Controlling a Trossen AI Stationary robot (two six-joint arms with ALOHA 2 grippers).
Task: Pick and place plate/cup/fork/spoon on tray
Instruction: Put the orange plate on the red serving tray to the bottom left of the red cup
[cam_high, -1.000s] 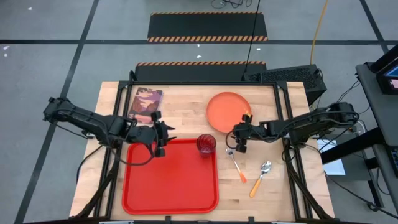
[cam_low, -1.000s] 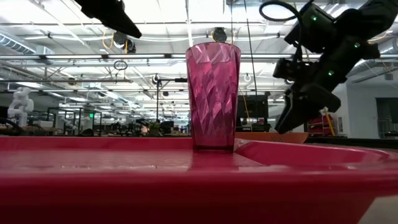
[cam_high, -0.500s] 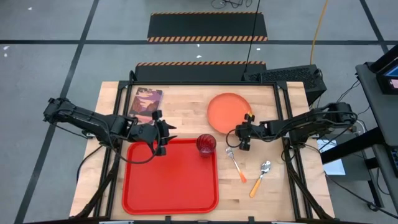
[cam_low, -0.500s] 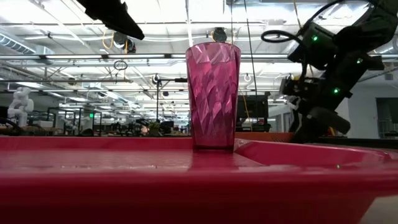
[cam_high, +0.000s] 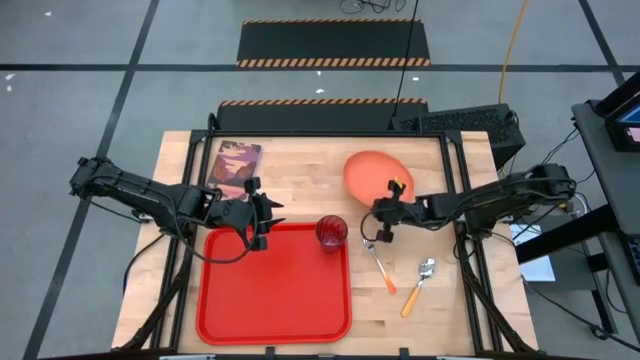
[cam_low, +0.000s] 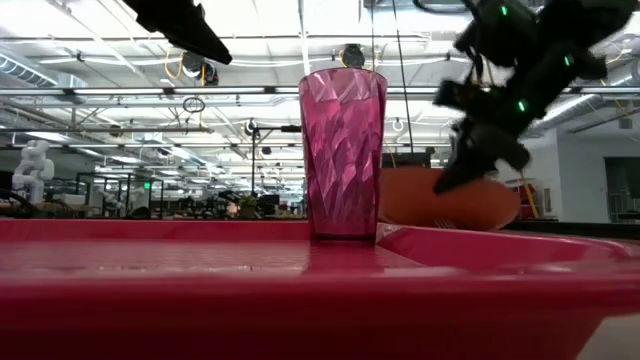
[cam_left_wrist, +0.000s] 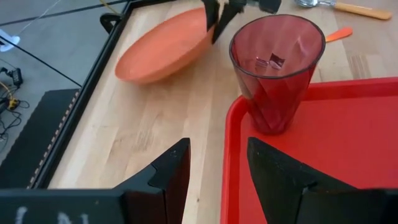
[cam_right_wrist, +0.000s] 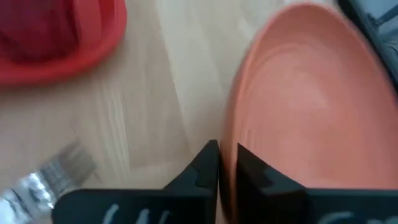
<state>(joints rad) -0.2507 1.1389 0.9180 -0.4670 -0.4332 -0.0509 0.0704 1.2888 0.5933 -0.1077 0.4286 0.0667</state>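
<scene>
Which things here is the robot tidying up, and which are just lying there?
For the job:
round orange plate, tilted up in the right gripper
dark-red plastic cup, on the tray
red rectangular tray
orange-handled fork
orange-handled spoon

Just lying about:
small picture-cover book

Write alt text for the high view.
The right gripper pinches the orange plate's near rim, tilting it off the wooden table. The cup stands in the red tray; the left gripper hovers open nearby.
</scene>
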